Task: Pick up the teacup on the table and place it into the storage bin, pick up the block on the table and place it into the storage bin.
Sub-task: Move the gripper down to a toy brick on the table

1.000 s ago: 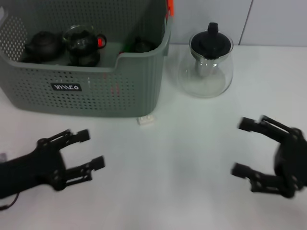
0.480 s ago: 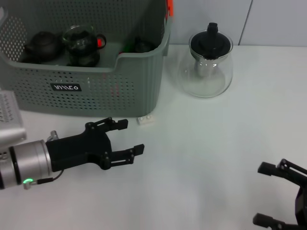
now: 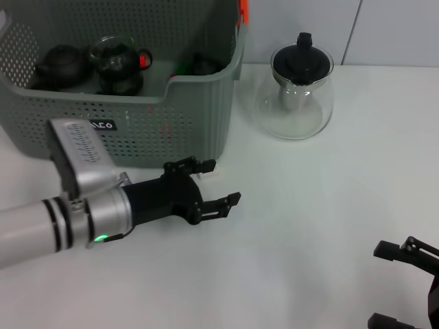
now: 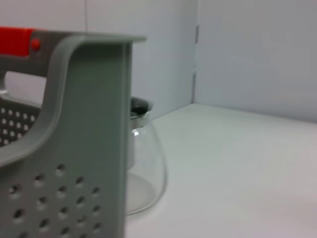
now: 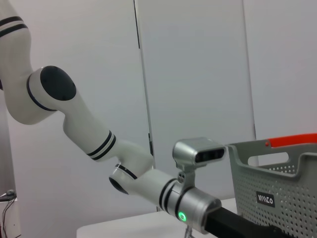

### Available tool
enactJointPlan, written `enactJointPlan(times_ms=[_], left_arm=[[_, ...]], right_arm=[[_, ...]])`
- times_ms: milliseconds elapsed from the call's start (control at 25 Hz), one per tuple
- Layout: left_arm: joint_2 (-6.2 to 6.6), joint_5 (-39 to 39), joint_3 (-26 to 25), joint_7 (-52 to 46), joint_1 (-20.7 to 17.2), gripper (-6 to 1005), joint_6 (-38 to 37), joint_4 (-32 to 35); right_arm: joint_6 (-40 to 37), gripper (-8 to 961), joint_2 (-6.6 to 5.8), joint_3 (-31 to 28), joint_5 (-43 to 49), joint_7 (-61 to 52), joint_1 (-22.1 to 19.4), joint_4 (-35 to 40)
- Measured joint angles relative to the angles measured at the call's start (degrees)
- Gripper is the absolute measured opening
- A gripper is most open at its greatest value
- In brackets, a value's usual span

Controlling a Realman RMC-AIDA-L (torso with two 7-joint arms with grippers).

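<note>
The grey-green storage bin [image 3: 171, 130] stands at the back left, and its corner fills the left wrist view [image 4: 84, 129]. Dark tea ware [image 3: 65, 65] and a glass cup [image 3: 115, 60] lie inside it; I cannot tell which piece is the teacup. My left gripper [image 3: 221, 182] is open just in front of the bin's front right corner. One of its fingers covers the spot where the small white block lay, so the block is hidden. My right gripper [image 3: 378, 285] hangs open at the lower right edge, over bare table.
A clear glass teapot [image 3: 296, 92] with a black lid stands right of the bin and also shows past the bin's corner as the glass teapot [image 4: 143, 163]. The right wrist view shows my left arm [image 5: 148, 183] and the bin [image 5: 277, 193].
My left arm has swept right and forward, from the lower left to the bin's front right corner, and now covers the white block. My right gripper has drawn back to the lower right corner.
</note>
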State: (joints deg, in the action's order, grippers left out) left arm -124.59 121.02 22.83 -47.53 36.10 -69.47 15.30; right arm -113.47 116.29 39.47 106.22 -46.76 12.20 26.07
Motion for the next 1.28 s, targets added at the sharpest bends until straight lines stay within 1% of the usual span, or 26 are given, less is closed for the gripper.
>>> enactJointPlan(times_ms=[200, 440, 1280], left_arm=[[-0.13, -4.2, 0.0, 3.9, 1.3, 808, 6.8, -3.5], [-0.13, -5.2, 0.2, 4.5, 2.0, 807, 11.2, -5.0], [-0.12, -4.6, 0.6, 5.5, 2.6, 808, 13.2, -6.4]], right_arm=[[0.0, 946, 0.15, -0.3, -0.3, 0.0, 0.3, -0.1], [-0.1, 945, 0.25, -0.7, -0.3, 0.0, 0.6, -0.1], [-0.1, 945, 0.25, -1.1, -0.3, 0.0, 0.4, -0.1]])
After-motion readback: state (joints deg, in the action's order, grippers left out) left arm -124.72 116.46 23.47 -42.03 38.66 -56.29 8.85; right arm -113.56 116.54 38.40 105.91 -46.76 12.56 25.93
